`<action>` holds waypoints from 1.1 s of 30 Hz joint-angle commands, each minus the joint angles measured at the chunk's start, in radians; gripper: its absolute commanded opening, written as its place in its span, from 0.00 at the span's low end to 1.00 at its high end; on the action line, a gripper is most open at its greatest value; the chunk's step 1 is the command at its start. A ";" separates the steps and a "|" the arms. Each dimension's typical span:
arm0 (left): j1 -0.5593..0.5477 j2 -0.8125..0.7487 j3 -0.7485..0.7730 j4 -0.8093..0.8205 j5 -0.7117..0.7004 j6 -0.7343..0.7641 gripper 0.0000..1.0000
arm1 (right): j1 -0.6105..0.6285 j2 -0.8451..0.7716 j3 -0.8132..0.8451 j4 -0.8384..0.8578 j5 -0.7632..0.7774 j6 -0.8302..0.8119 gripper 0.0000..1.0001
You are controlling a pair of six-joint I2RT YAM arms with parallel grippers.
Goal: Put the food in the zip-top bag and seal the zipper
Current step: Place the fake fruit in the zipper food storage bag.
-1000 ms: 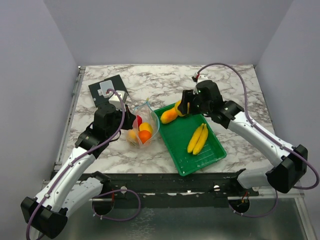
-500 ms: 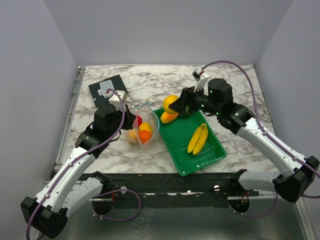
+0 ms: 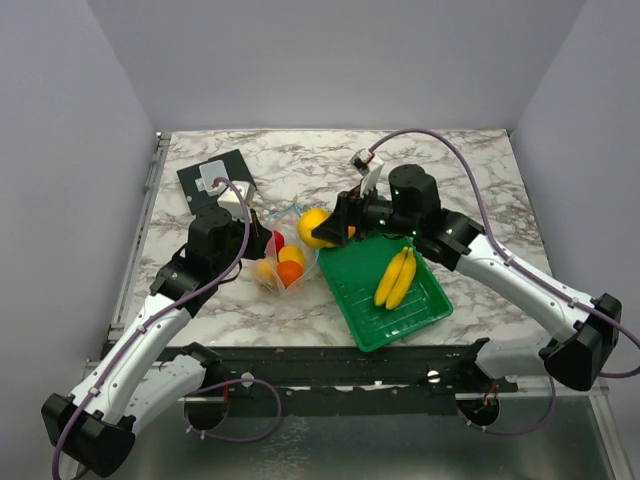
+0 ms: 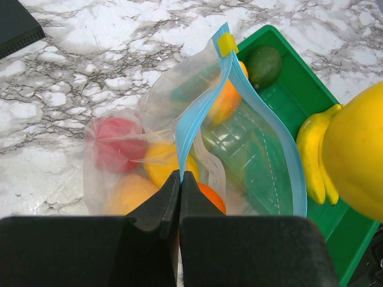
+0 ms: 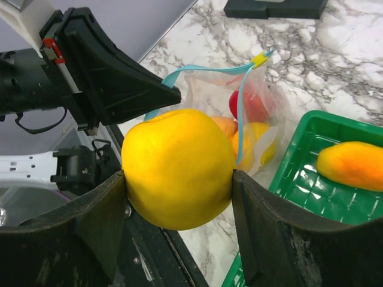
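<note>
The clear zip-top bag (image 3: 287, 258) stands on the marble left of the tray, its mouth held wide. My left gripper (image 4: 181, 176) is shut on the light blue zipper (image 4: 197, 104) at the left side of the mouth. Inside lie a red apple (image 4: 114, 143), a round orange (image 4: 210, 194) and yellow-orange pieces. My right gripper (image 5: 178, 179) is shut on a round yellow fruit (image 5: 178, 164), which hangs just right of the bag's mouth (image 3: 315, 228). A bunch of yellow bananas (image 3: 397, 278) lies in the tray.
The green slatted tray (image 3: 400, 315) sits at centre right, angled, with a yellow-orange piece (image 5: 353, 164) at its far end. A black flat box (image 3: 212, 180) lies at the back left. My left arm's black fingers (image 5: 119, 84) reach in close beside the held fruit.
My right gripper has lifted the yellow fruit off the tray's far end and carried it left to the bag's mouth. The left gripper and the bag have stayed put.
</note>
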 commanded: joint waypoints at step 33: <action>-0.002 -0.021 -0.009 0.006 -0.011 0.016 0.00 | 0.165 0.447 0.268 -0.040 0.217 -0.017 0.44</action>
